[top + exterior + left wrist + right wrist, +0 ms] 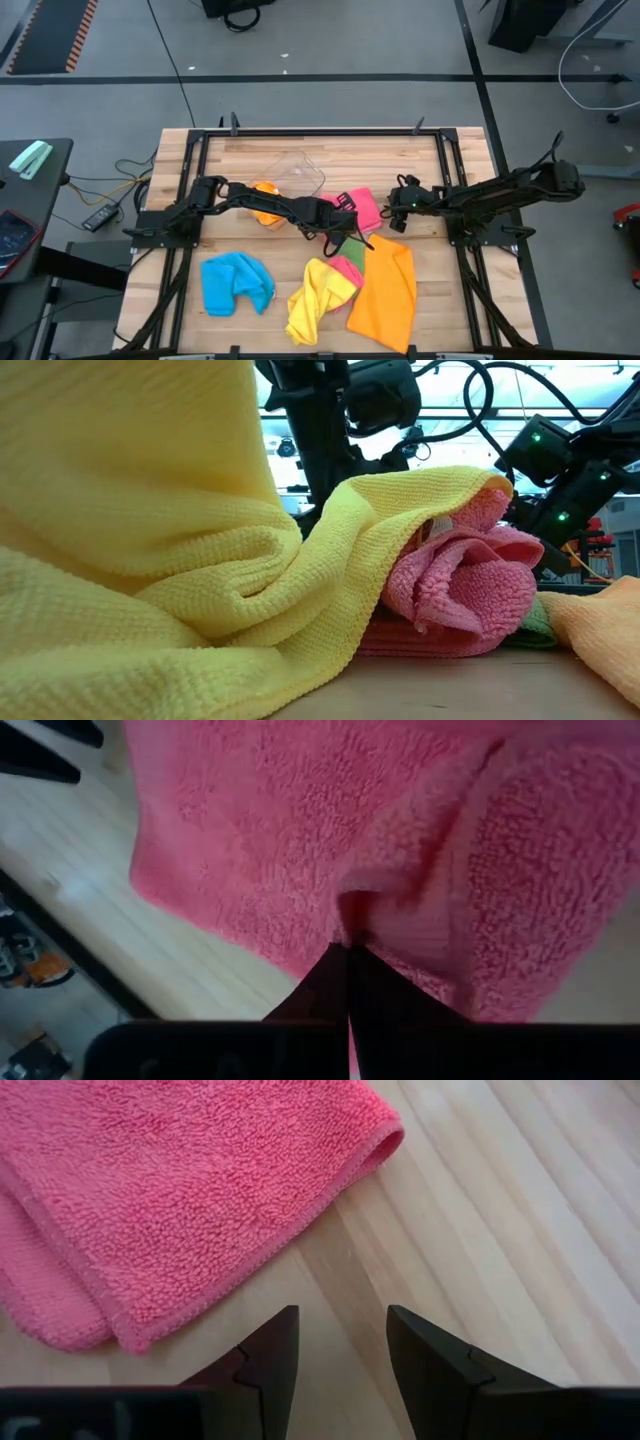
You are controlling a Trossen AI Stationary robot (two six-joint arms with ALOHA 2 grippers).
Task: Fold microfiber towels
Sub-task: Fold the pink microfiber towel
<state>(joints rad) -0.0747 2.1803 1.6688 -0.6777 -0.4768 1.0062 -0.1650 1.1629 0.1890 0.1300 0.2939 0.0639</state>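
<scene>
1. Five towels show only from above: taking the pink towel (366, 208) near the table's middle as our landmark, we see the yellow towel (318, 297) and the orange towel (386, 290) on the near side of it, a green towel (349, 267) peeking out between those two, and the blue towel (235, 281) well off toward the left arm's side.
2. From above we cannot read the left gripper (345, 205) at the pink towel's edge; its own wrist camera shows the fingers pressed together with a raised fold of the pink towel (400, 910) pinched at their tips.
3. We see the right gripper (342, 1342) standing apart over bare wood, just beside the pink towel's (180, 1190) hemmed edge, holding nothing.
4. At table height, the yellow towel (150, 560) fills the foreground and drapes over the bunched pink towel (465, 585).
5. Beyond the pink towel lies a clear tub (297, 172), with an orange cloth (264, 200) inside it.
</scene>
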